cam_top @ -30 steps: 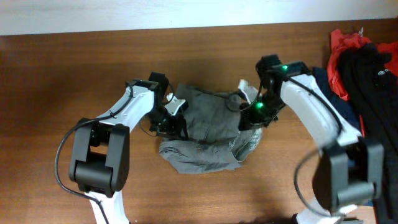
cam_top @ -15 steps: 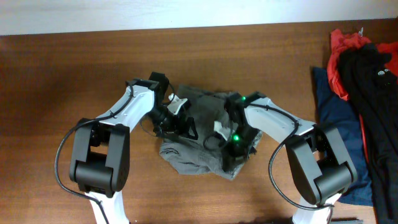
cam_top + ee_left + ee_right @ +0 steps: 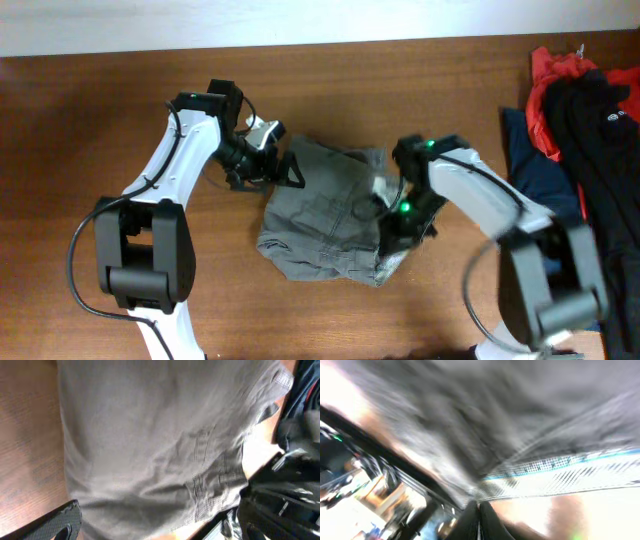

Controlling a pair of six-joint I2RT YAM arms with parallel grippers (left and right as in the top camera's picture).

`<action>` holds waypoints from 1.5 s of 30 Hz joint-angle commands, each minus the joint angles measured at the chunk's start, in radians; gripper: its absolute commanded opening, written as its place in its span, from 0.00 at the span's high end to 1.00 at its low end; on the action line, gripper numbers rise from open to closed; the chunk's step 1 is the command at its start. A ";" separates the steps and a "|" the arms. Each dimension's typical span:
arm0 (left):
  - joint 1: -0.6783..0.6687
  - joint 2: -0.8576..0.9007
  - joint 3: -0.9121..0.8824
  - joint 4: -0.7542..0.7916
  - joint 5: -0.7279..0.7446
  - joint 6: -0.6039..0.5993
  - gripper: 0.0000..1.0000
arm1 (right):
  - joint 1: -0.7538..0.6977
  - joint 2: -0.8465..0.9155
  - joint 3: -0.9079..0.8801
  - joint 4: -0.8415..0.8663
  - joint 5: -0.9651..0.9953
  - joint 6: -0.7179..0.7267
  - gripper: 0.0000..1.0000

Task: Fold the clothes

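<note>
Clothes (image 3: pixel 325 215) lie in a wrinkled grey-olive bundle near the middle of the wooden counter (image 3: pixel 100 120). Pocket stitching faces up, and a lighter waistband shows at the right edge. The left gripper (image 3: pixel 282 168) hangs at the upper left corner of the clothes with its jaws spread wide and nothing between them. The left wrist view shows its fingers (image 3: pixel 55 522) far apart over the cloth. The right gripper (image 3: pixel 396 222) is at the right edge of the fabric, jaws pressed together. In its blurred wrist view the fingertips (image 3: pixel 470 520) meet just beside the waistband; whether any cloth is pinched I cannot tell. Red and black garments (image 3: pixel 580 80) and a navy blue cloth (image 3: pixel 528 165) lie at the far right, well apart from the bundle.
</note>
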 commanded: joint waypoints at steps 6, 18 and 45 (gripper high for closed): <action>-0.094 0.002 -0.073 0.375 -0.122 0.009 0.70 | -0.001 -0.054 0.076 0.206 -0.045 0.119 0.93; -0.100 0.102 -0.100 0.410 -0.308 0.004 0.70 | 0.145 0.293 -0.040 0.151 -0.251 0.212 0.96; -0.152 0.093 -0.138 -0.230 -0.146 0.047 0.69 | -0.035 0.200 0.122 0.321 0.058 0.272 0.88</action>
